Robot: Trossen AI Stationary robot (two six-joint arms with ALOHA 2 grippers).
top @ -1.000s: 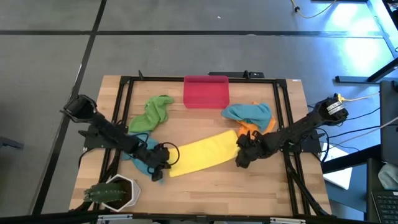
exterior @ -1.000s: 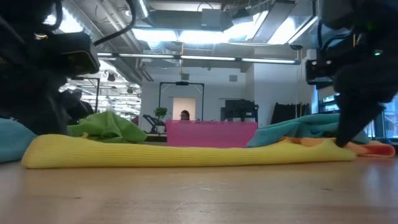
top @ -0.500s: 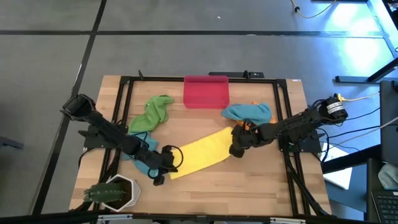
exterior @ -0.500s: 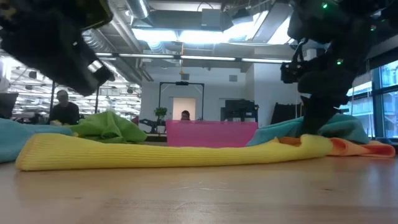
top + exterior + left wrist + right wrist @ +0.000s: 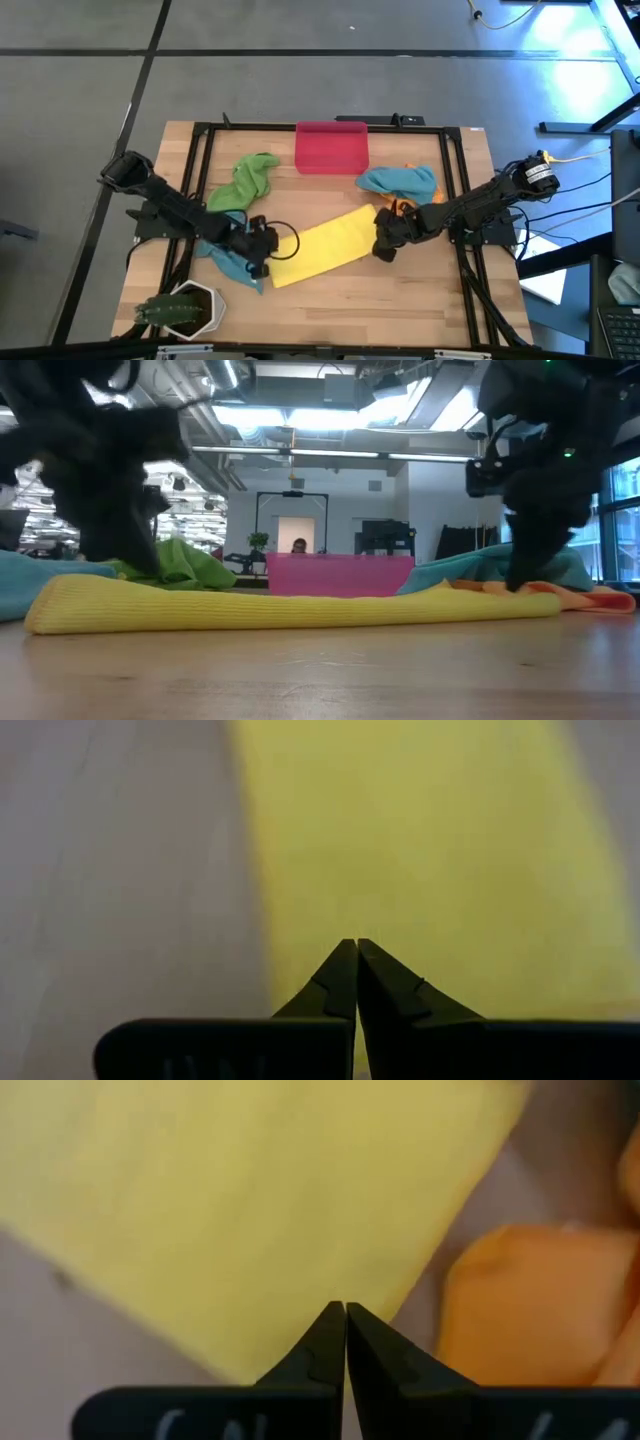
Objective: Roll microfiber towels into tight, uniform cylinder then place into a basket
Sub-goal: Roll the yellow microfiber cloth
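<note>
1. Yellow towel (image 5: 322, 247): a long, flattened band of soft ribbed cloth lying slantwise across the middle of the wooden worktop (image 5: 420, 300). From the low view it shows as a low, rounded yellow ridge (image 5: 290, 607) with a fine corded weave.
2. Left tool (image 5: 262, 250): at the band's lower left end, its two dark wedge-shaped fingers pressed tip to tip with nothing between them. In the left wrist view the closed tips (image 5: 355, 982) sit over the yellow cloth near its edge, with pale wood alongside.
3. Right tool (image 5: 384, 243): at the band's upper right end, fingers nearly closed and seemingly pinching the yellow cloth. Its wrist view shows the tips (image 5: 344, 1342) over a corner of the yellow cloth, with an orange fold (image 5: 530, 1305) just beside.
4. Orange towel (image 5: 402, 208): a small crumpled heap, mostly tucked under the right arm and touching the teal one.
5. Teal towel (image 5: 398, 181): a bunched, soft mound right of the basket.
6. Second teal towel (image 5: 228, 262): rumpled, lying under the left arm near the yellow band's end.
7. Green towel (image 5: 246, 180): a loose, crumpled heap left of the basket.
8. Basket (image 5: 331, 147): a rectangular red-pink plastic bin with low smooth walls at the far middle of the worktop; no cloth shows inside it from above.
9. White pot (image 5: 195, 306): hexagonal, with a green plant, at the near left corner.
10. Black frame (image 5: 300, 127): thin metal bars running round the worktop.
</note>
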